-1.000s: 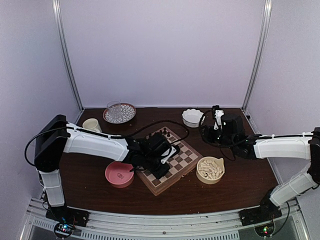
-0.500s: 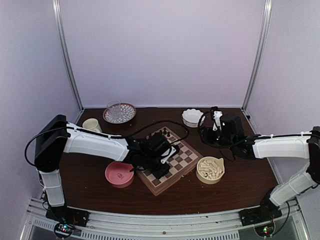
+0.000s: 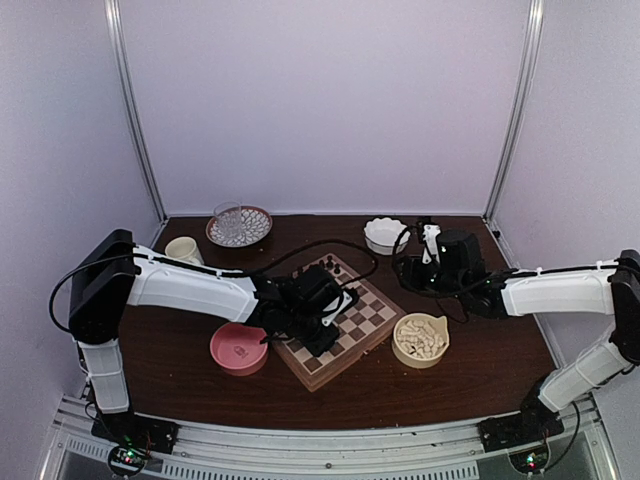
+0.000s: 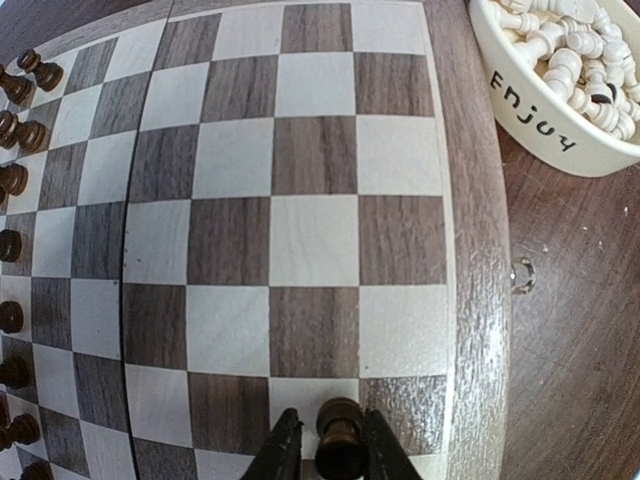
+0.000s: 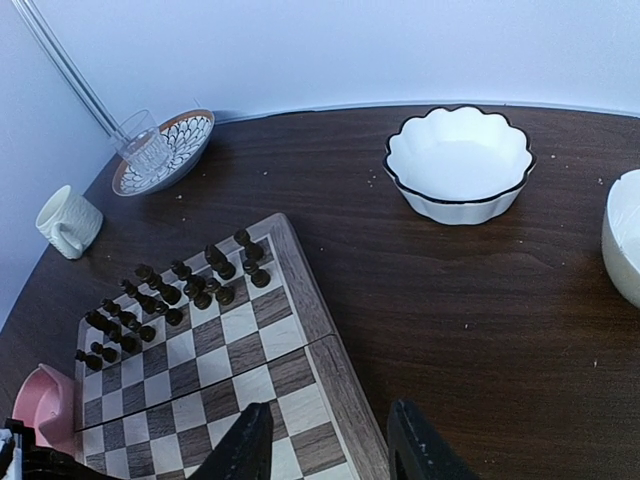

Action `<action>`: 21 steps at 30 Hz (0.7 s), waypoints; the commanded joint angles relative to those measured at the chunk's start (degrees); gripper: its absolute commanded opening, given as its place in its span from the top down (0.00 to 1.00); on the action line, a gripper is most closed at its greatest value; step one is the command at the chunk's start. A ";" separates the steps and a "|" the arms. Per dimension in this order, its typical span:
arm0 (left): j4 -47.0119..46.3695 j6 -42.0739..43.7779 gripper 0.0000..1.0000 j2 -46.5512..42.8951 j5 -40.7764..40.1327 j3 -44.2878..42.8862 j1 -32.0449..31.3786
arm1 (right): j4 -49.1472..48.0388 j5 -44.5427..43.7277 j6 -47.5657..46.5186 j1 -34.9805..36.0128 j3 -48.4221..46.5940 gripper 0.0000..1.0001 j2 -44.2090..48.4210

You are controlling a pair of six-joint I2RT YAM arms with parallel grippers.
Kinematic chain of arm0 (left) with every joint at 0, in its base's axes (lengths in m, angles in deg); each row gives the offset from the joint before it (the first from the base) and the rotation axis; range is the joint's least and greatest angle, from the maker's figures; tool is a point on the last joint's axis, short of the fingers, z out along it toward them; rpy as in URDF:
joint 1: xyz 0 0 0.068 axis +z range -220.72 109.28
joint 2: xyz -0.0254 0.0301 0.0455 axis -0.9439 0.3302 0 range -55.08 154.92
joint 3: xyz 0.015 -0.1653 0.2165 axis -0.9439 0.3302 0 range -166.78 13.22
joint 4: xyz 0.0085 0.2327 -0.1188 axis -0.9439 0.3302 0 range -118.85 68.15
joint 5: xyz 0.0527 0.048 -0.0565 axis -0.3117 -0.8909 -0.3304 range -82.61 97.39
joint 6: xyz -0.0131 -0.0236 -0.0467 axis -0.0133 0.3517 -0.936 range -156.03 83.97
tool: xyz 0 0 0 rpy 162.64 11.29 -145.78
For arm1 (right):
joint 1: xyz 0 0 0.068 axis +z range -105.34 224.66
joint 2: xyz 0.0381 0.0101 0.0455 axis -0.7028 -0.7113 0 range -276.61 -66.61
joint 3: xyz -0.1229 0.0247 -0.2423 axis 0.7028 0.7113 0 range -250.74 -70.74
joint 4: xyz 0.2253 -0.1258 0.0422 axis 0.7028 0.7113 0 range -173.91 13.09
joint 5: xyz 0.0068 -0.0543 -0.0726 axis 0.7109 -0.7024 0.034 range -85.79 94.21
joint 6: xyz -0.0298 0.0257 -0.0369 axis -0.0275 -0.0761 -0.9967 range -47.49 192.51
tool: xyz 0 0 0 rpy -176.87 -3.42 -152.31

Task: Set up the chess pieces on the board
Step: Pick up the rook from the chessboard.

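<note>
Right hand (image 5: 330,447) edged leftward, left wrist alone shows dark chess piece (image 4: 340,440) between open fingers

I see the near bowl (image 3: 238,348) left of the board (image 3: 367,316), the bowl of pieces (image 3: 420,340) right of it, the far bowl (image 3: 385,235) behind it.
</note>
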 commanded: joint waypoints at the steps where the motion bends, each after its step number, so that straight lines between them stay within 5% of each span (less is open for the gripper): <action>1: -2.38 -0.45 0.77 -0.81 -0.75 -0.18 0.34 | -0.77 0.44 -0.12 -0.45 -1.69 0.58 -0.21; 21: -2.97 -0.62 0.81 -2.13 -0.57 0.68 0.34 | -0.36 1.08 -0.41 -0.41 -2.23 0.58 -1.00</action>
